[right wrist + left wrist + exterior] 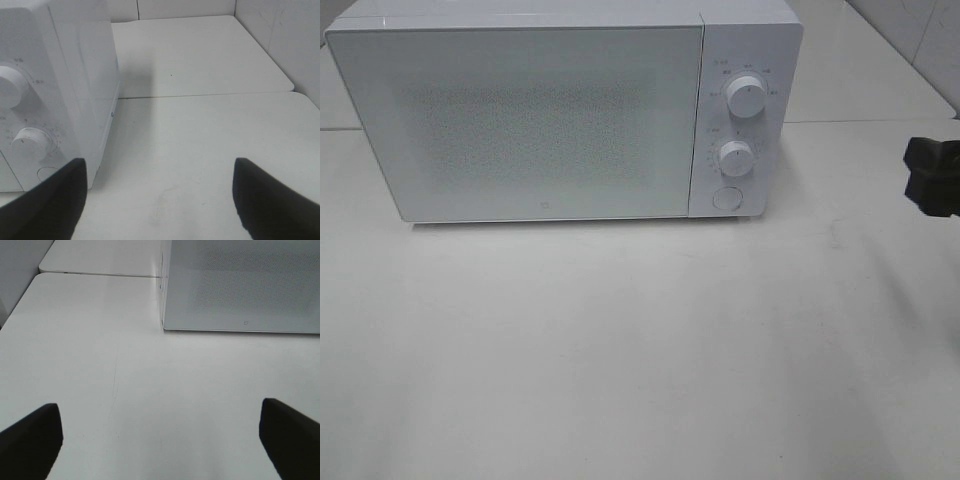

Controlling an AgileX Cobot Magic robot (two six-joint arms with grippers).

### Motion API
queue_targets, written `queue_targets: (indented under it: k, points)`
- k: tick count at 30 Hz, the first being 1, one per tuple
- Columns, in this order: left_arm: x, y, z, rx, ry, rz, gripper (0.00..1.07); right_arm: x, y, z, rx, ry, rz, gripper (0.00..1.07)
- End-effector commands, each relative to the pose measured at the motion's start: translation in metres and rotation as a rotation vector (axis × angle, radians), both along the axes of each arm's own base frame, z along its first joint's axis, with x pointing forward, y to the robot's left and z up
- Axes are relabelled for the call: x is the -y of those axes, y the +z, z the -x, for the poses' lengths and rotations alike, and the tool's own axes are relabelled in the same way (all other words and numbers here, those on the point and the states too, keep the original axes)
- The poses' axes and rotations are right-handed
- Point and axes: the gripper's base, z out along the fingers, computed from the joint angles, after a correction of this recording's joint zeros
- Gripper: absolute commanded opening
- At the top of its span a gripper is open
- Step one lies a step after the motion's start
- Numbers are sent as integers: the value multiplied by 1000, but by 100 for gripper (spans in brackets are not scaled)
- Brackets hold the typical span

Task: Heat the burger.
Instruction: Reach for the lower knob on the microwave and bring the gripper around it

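The burger is out of view in every frame. A white microwave [540, 120] stands at the back of the table with its door shut; the frosted door shows nothing inside. My left gripper [160, 412] hovers open over bare table in front of the microwave door [240, 285], its dark fingers [30, 440] spread wide with nothing between them. My right gripper [160, 167] is open and empty too, just right of the microwave's control panel [30, 130]. In the exterior view only a black part of the right arm [932, 185] shows, at the right edge.
The control panel carries two white knobs [747, 97] [735, 157] and a round button [726, 197]. The white table [640, 350] stretches in front. A seam joins a second table behind [200, 95], and walls close the far sides.
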Motion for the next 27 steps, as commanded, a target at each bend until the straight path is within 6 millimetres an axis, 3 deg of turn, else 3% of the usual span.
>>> queue_targets:
  k: [1, 17, 27]
  points:
    - [1, -1, 4, 25, 0, 4, 101, -12, -8, -3, 10, -4, 61, 76]
    - [1, -1, 4, 25, 0, 4, 101, -75, -27, -2, 28, 30, 99, 76]
    - [1, -1, 4, 25, 0, 4, 101, -115, -40, -14, -15, 29, 120, 76]
